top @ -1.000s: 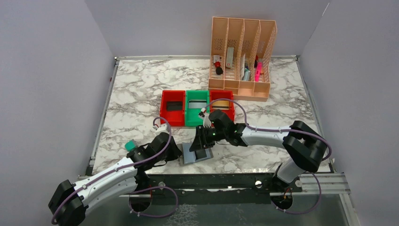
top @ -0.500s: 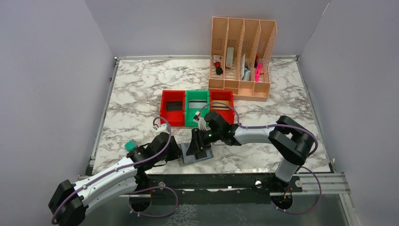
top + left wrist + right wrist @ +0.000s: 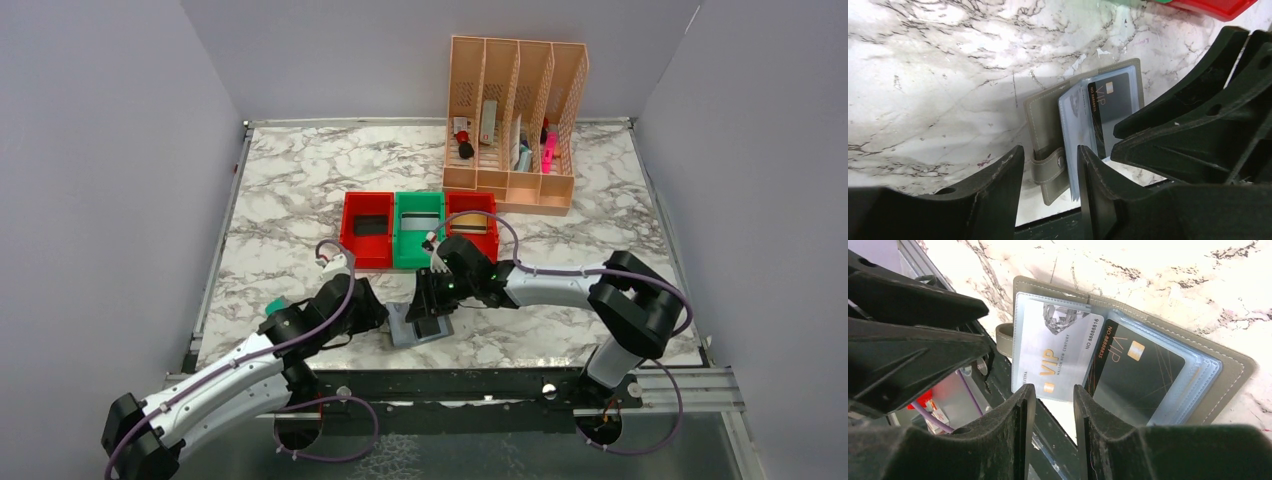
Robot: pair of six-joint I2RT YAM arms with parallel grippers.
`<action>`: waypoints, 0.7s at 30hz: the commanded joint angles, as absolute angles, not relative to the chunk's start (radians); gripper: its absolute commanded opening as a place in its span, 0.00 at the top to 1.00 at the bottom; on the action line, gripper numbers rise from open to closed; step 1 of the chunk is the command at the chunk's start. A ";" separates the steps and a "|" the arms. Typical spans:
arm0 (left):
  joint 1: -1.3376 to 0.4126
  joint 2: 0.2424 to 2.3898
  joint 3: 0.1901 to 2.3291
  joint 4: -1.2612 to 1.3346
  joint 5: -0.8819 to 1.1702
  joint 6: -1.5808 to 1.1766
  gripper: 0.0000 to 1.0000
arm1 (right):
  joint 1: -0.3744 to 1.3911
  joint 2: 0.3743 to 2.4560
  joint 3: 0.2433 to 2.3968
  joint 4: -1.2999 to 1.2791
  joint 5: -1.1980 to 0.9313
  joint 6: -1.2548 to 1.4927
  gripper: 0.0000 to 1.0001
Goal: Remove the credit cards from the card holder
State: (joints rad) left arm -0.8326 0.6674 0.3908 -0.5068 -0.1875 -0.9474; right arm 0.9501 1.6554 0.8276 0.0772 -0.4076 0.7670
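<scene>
The grey card holder [image 3: 417, 328] lies open near the table's front edge. In the right wrist view the holder [image 3: 1228, 371] shows a silver-grey VIP card [image 3: 1053, 350] in a clear sleeve and a black VIP card [image 3: 1140, 375] in the pockets. My right gripper [image 3: 1054, 389] is open by a narrow gap just above the silver card's lower edge. My left gripper [image 3: 1050, 150] is open and straddles the holder's snap strap [image 3: 1050, 172] and sleeve edges; the black card [image 3: 1110, 107] shows there too. No gold-tan card shows in the holder.
Red, green and red bins [image 3: 419, 230] stand behind the holder, holding a dark, a grey and a tan flat thing. A peach slotted organiser [image 3: 512, 125] stands at the back. A small teal block [image 3: 275, 307] lies by the left arm. The table's front edge is close.
The left arm has lifted and shifted slightly forward beside the holder. The right gripper stayed over the holder and came down a little.
</scene>
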 commanded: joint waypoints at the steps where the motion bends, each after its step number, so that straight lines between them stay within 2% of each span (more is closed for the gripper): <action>1: -0.832 0.615 0.435 -0.592 -0.267 -0.970 0.52 | 0.957 1.680 0.851 0.067 -0.400 0.759 0.62; 7: -0.833 0.558 0.440 -0.553 -0.245 -0.959 0.52 | 0.958 1.704 0.835 0.121 -0.422 0.780 0.66; 12: -0.832 0.544 0.418 -0.404 -0.142 -0.907 0.58 | 0.957 1.739 0.838 0.139 -0.437 0.781 0.67; 17: -0.833 0.659 0.381 -0.254 -0.003 -0.874 0.64 | 0.956 1.754 0.826 0.142 -0.408 0.786 0.68; 21: -0.832 0.786 0.364 -0.225 0.040 -0.857 0.73 | 0.950 1.760 0.806 0.138 -0.378 0.793 0.69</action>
